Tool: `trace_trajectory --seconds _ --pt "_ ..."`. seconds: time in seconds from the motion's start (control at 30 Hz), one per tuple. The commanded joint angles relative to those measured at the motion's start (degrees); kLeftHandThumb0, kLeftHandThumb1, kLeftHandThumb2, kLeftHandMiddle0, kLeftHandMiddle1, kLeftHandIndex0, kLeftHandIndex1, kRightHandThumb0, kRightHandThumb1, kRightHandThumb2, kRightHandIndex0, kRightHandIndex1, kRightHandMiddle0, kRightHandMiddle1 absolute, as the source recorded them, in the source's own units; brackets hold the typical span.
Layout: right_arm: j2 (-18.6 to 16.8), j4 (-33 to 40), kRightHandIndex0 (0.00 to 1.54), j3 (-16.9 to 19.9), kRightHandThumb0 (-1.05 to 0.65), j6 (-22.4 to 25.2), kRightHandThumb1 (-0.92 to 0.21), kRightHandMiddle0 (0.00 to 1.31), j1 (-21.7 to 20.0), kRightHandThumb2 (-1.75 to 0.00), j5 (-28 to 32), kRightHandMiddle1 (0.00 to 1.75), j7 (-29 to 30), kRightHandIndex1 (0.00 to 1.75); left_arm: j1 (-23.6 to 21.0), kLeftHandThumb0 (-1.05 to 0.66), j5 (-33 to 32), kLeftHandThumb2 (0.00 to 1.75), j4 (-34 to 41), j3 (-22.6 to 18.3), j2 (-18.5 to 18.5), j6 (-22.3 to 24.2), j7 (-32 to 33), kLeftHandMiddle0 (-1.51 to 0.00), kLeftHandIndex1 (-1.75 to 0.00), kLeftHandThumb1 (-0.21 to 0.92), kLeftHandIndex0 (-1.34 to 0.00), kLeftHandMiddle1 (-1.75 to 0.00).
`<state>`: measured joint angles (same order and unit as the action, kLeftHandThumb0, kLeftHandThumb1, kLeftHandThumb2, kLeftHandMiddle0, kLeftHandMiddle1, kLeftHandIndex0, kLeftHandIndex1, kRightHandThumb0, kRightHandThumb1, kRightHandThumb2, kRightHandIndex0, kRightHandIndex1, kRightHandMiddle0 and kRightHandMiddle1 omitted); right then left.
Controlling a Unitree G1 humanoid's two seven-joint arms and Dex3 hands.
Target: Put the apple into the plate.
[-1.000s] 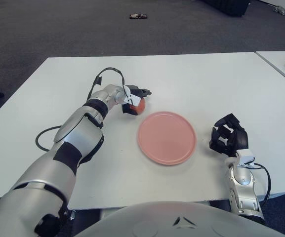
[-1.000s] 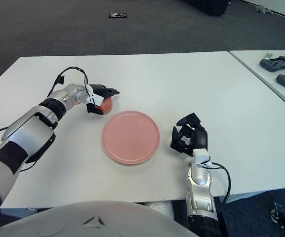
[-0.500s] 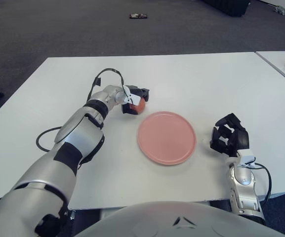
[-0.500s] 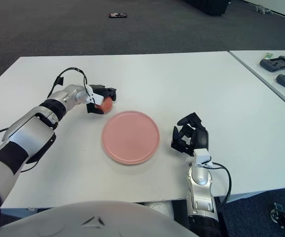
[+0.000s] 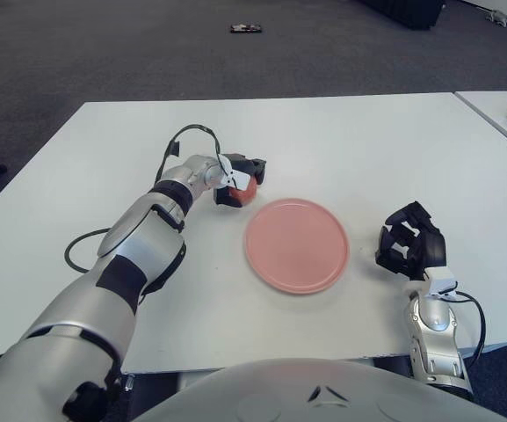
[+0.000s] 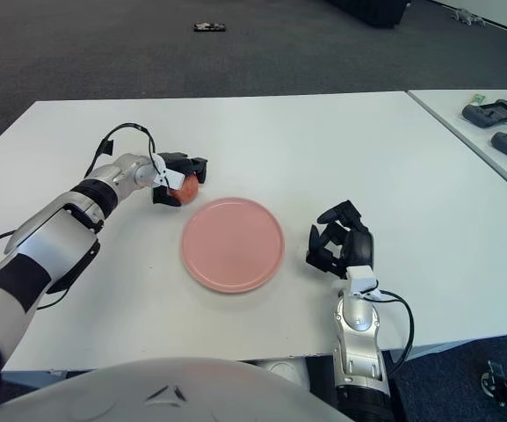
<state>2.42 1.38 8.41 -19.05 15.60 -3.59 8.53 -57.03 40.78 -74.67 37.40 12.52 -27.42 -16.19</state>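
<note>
A red apple point(image 5: 243, 190) sits just left of and behind the round pink plate point(image 5: 296, 244) on the white table. My left hand point(image 5: 238, 179) is wrapped around the apple, with dark fingers curled over its top and sides, so only part of the fruit shows. The apple is low, at or just above the tabletop, outside the plate's rim. My right hand point(image 5: 409, 245) shows to the right of the plate, fingers curled and holding nothing.
A black cable point(image 5: 183, 141) loops off my left forearm above the table. A second white table point(image 6: 490, 123) at the right carries dark devices. A small dark object point(image 5: 246, 29) lies on the grey carpet far behind.
My left hand's fingers have closed in around the apple, and hand and apple have shifted slightly. The right hand has barely moved.
</note>
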Motion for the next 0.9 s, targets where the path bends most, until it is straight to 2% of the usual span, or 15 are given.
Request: trace_trajectory --seconds 0.0,0.13,0.17,0.27,0.33,0.47,0.67,0.87 --pt "-0.3 0.9 0.93 0.4 -0.45 -0.3 -0.40 0.55 -0.1 -1.23 0.6 1.75 -0.1 1.75 1.8 -0.40 0.0 1.44 -1.5 -0.2 1.0 1.2 -2.4 -0.76 -1.75 0.00 -0.51 -1.75" --pt "-0.2 1.1 0.91 0.5 -0.45 -0.2 -0.40 0.54 -0.1 -1.23 0.8 1.75 -0.2 1.75 2.0 -0.38 -0.8 1.44 -1.7 -1.1 0.6 2.8 -2.6 -0.90 -1.75 0.02 -0.57 -1.75" --pt "-0.2 1.2 0.91 0.6 -0.45 -0.1 -0.40 0.54 -0.1 -1.23 0.8 1.75 -0.2 1.75 2.0 -0.43 -0.9 1.44 -1.7 -1.2 0.6 2.9 -2.5 -0.93 -1.75 0.09 -0.61 -1.75" --pt "-0.2 1.3 0.90 0.6 -0.45 0.1 -0.40 0.54 0.0 -1.22 0.7 1.75 -0.1 1.75 2.1 -0.48 -0.9 1.43 -1.6 -1.1 0.5 3.5 -1.9 -0.97 -1.75 0.18 -0.66 -1.75" --pt "-0.2 1.4 0.90 0.7 -0.45 0.3 -0.40 0.54 -0.1 -1.22 0.7 1.75 -0.1 1.75 2.1 -0.25 -1.1 1.55 -1.6 -1.2 0.4 3.9 -1.7 -0.93 -1.75 0.09 -0.63 -1.72" --pt "-0.1 1.5 0.89 0.7 -0.45 0.5 -0.40 0.54 -0.1 -1.22 0.5 1.75 -0.1 1.75 2.3 -0.06 -1.6 1.68 -1.6 -1.6 0.3 4.6 -1.5 -0.92 -1.75 -0.02 -0.64 -1.68" --pt "-0.1 1.4 0.89 0.8 -0.45 0.1 -0.40 0.54 -0.2 -1.22 0.7 1.75 -0.2 1.75 2.8 -0.01 -2.6 1.74 -1.5 -2.7 0.2 4.8 -0.7 -0.96 -1.75 -0.09 -0.69 -1.63" --pt "-0.1 1.4 0.91 0.9 -0.45 0.1 -0.41 0.54 -0.2 -1.21 0.9 1.75 -0.3 1.75 3.5 0.00 -4.8 1.75 -1.4 -4.9 0.0 4.6 -0.6 -0.98 -1.75 -0.11 -0.71 -1.59"
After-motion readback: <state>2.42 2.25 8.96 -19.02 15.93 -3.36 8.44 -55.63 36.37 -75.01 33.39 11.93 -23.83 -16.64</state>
